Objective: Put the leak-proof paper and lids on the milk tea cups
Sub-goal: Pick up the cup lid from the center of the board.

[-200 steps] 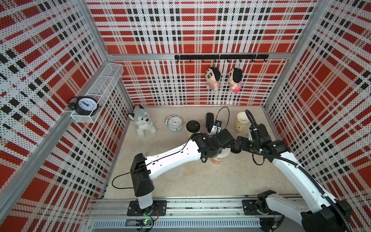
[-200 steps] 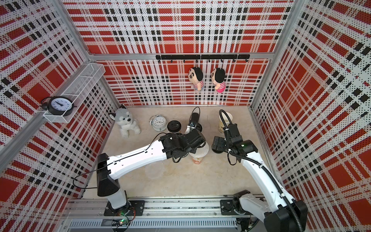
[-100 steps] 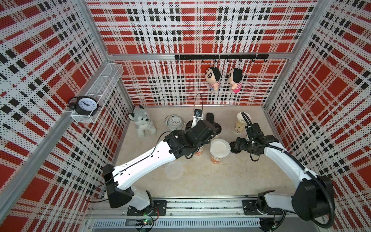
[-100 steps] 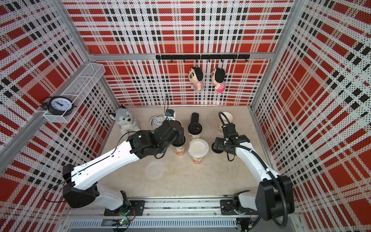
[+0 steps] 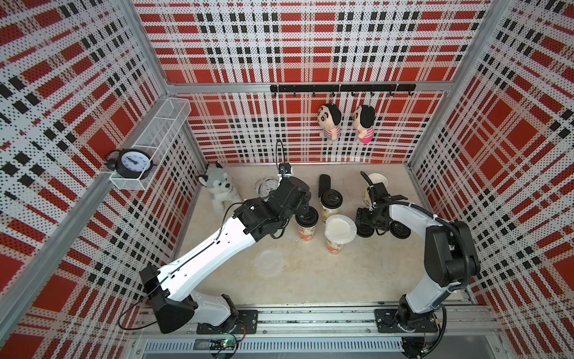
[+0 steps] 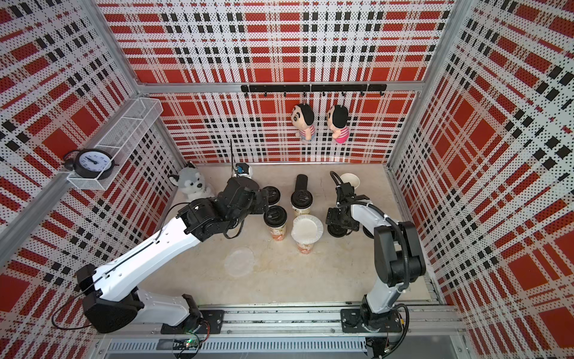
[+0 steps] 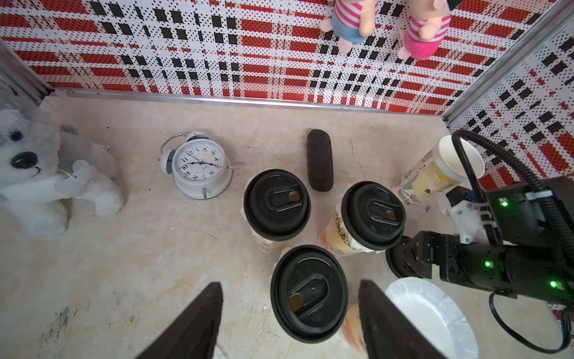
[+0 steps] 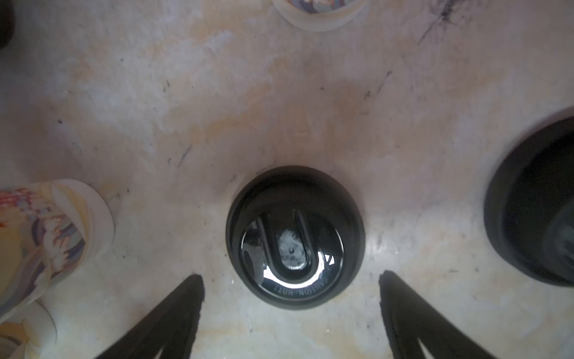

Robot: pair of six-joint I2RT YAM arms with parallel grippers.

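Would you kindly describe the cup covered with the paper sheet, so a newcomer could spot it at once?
On the beige table, find the group of printed paper cups in the middle. The cup nearest the robot's base rail is the one: its neighbours wear black lids, while it is topped only by a white round paper sheet with a scalloped edge.

Bright even light, soft shadows, glare on black lid [image 8: 292, 242], wrist-view edges blurred

We see two arms of glossy white shells and black joints on black base plates [image 5: 242, 320]; the left arm [image 5: 214, 248] carries a thin black cable [image 5: 194, 257], the right arm [image 5: 410, 214] ribbed black conduit [image 7: 466, 164], green lights [image 7: 487, 264]
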